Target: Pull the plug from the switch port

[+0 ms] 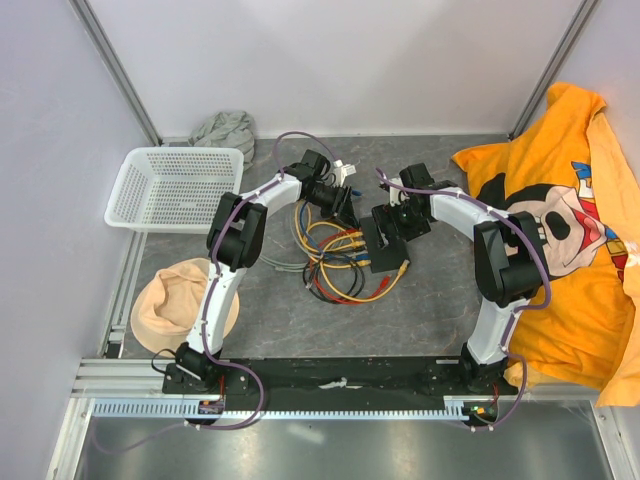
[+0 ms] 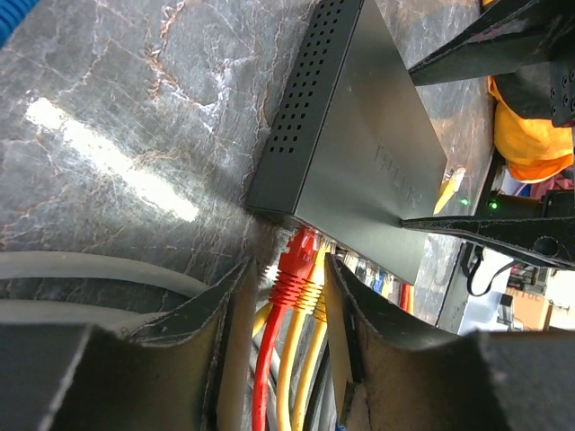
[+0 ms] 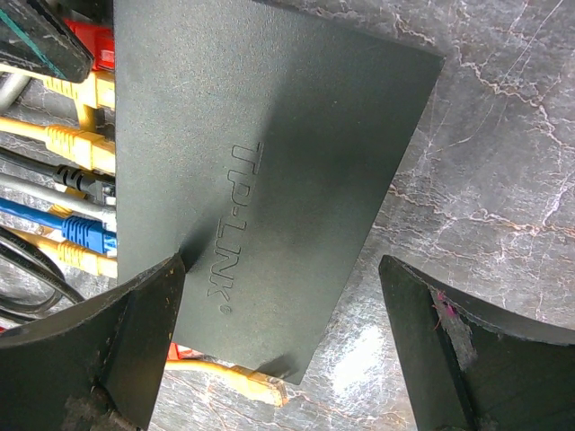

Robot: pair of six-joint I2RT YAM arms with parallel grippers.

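closest in the left wrist view, the left gripper [image 2: 289, 260] has a finger on each side of two plugs seated side by side in the switch. these are a red plug [image 2: 292, 283] and a yellow plug [image 2: 314, 294] touching it. the jaws stand partly apart. the finger on the yellow side looks to touch that plug, but a sliver of gap shows beside the red one, so nothing is pinched yet. just past the fingertips the switch [image 2: 359, 135] lies flat on the grey table [image 2: 135, 108], its socket edge facing the left gripper. other cables [image 3: 63, 180] are plugged in along that edge. farther off, above the switch, the right gripper [image 3: 280, 269] is spread wide. one finger overlaps a corner of the switch and the other stands over bare table past its long edge. whether it presses down i cannot tell.

the step in hand looks like taking hold of the plug. the fingers should close on the plug body, not the cable behind it, and on one plug only. with two between the jaws, a small sideways shift may be needed first. the latch wants squeezing before any pull, and the pull should run straight back along the cable. the light switch will likely slide along unless the other arm pins it.
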